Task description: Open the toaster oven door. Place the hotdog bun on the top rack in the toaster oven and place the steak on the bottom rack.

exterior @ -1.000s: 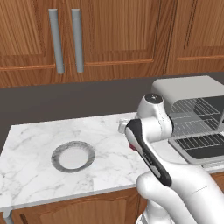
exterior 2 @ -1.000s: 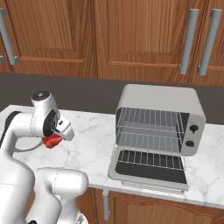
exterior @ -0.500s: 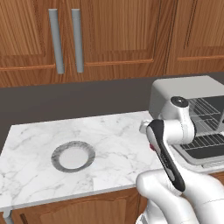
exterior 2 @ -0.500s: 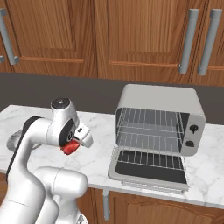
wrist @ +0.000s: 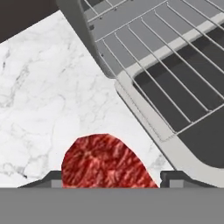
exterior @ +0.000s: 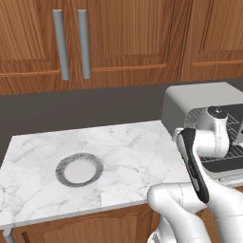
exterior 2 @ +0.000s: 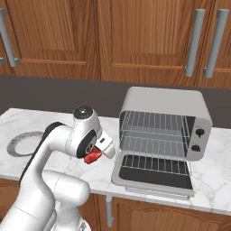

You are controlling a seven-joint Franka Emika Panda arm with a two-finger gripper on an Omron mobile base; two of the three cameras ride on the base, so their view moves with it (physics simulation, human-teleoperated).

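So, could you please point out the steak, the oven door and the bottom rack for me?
steak (wrist: 105,162), hand view, middle of the red meat.
oven door (exterior 2: 155,169), right base view, dark glass.
bottom rack (exterior 2: 151,147), right base view, wire grid's middle.

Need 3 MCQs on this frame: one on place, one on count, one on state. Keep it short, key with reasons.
1. Where is the steak?
A. on the bottom rack
B. between the fingers of the pincer, left of the toaster oven
C. on the plate

2. How many black knobs show on the toaster oven's front?
A. two
B. four
C. none

3. What state is the toaster oven door in?
A. shut
B. half raised
C. folded down flat, open

Key: 1 B, the red meat sits between the fingertips in the hand view, over the marble counter. 2 A, two knobs stand one above the other on the right panel. 3 C, the door lies flat in front of the cavity, with both wire racks exposed.
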